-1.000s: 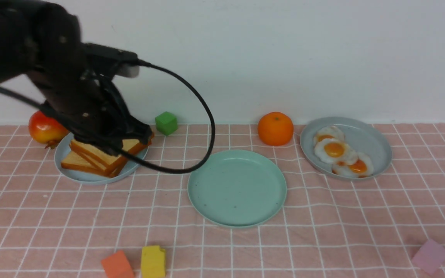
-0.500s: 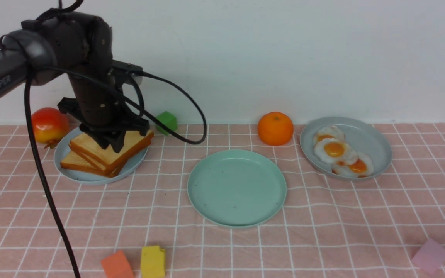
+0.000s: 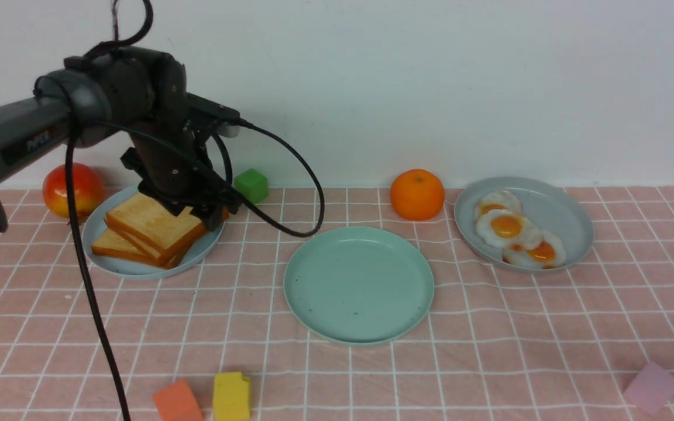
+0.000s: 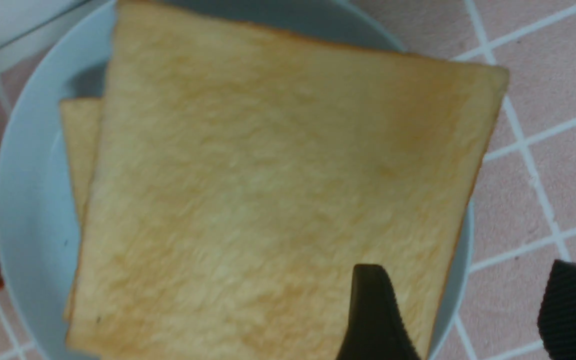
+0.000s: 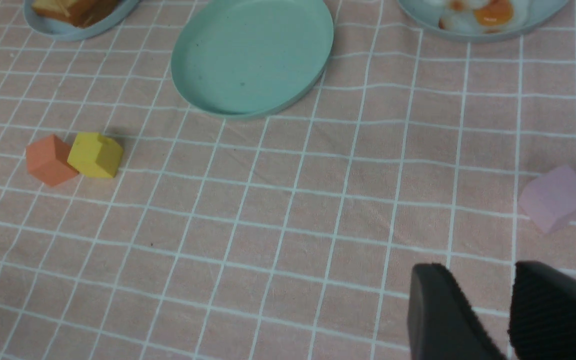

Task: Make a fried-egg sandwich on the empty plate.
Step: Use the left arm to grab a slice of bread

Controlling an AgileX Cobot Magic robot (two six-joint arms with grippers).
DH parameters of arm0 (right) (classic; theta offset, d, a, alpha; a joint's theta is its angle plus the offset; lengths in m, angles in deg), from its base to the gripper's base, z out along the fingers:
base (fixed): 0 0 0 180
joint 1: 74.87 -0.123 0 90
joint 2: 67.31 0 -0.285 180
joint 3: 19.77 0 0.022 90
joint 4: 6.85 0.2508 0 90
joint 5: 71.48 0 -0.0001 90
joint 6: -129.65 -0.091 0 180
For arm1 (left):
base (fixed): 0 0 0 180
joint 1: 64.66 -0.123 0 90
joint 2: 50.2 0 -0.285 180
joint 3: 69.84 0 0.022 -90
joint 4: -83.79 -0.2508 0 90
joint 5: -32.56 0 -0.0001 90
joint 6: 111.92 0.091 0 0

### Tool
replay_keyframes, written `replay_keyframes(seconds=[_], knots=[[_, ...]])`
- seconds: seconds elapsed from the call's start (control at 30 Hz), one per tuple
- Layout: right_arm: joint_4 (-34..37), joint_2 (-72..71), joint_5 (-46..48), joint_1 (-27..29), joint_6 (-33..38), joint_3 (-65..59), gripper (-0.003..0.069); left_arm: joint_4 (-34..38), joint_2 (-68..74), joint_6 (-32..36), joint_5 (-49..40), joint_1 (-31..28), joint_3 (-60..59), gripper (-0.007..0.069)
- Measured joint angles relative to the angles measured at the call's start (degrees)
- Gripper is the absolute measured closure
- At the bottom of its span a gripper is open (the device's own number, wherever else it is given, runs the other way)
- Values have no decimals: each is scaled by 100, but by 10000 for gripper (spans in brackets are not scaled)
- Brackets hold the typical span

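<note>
The empty plate (image 3: 359,283), mint green, lies mid-table with nothing on it; its rim (image 5: 228,107) also shows in the right wrist view. A stack of toast slices (image 3: 150,225) rests on a pale blue plate (image 3: 138,266) at the left. My left gripper (image 3: 199,213) hovers open at the stack's right edge: one finger (image 4: 373,315) over the top toast (image 4: 268,190), the other over the cloth. Fried eggs (image 3: 506,227) lie on the grey plate (image 3: 571,234) at the right. My right gripper (image 5: 483,267) is open and holds nothing above the cloth. No fried-egg sandwich is in view.
A red fruit (image 3: 74,190), a green cube (image 3: 252,186) and an orange (image 3: 417,194) line the back wall. Orange (image 3: 178,402) and yellow (image 3: 231,396) blocks sit front left, a pink block (image 3: 652,387) front right. The left arm's cable (image 3: 299,231) droops beside the mint plate.
My left gripper went from shut to open and shifted from over the toast stack's middle to its right edge. The toast stack has stayed on its plate.
</note>
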Motion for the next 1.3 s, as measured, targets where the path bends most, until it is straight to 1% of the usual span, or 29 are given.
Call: replay_keyframes(seconds=[0.07,0.17,0.27,0.37,0.47,0.6,0.7,0.77,0.87,1.0,1.13,1.3], knots=[[0,0,-106,0,0,0,417,-199,147,48,153,35,5,182],[0,0,-155,0,0,0,417,-471,237,-59,284,46,5,182],[0,0,-155,0,0,0,417,-567,248,-211,331,46,5,190],[0,0,-160,0,0,0,417,-604,267,-298,357,46,10,217],[0,0,-176,0,0,0,417,-665,323,-312,364,46,39,275],[0,0,-181,0,0,0,417,-701,323,-312,364,46,45,376],[0,0,-181,0,0,0,417,-701,323,-312,371,46,45,468],[0,0,-181,0,0,0,417,-701,323,-312,375,46,45,554],[0,0,-181,0,0,0,417,-701,323,-312,386,46,45,621],[0,0,-181,0,0,0,417,-696,323,-312,329,53,89,623],[0,0,-181,0,0,0,417,-662,307,-312,92,80,206,623],[0,0,-181,0,0,0,417,-668,-25,-317,5,272,207,623]])
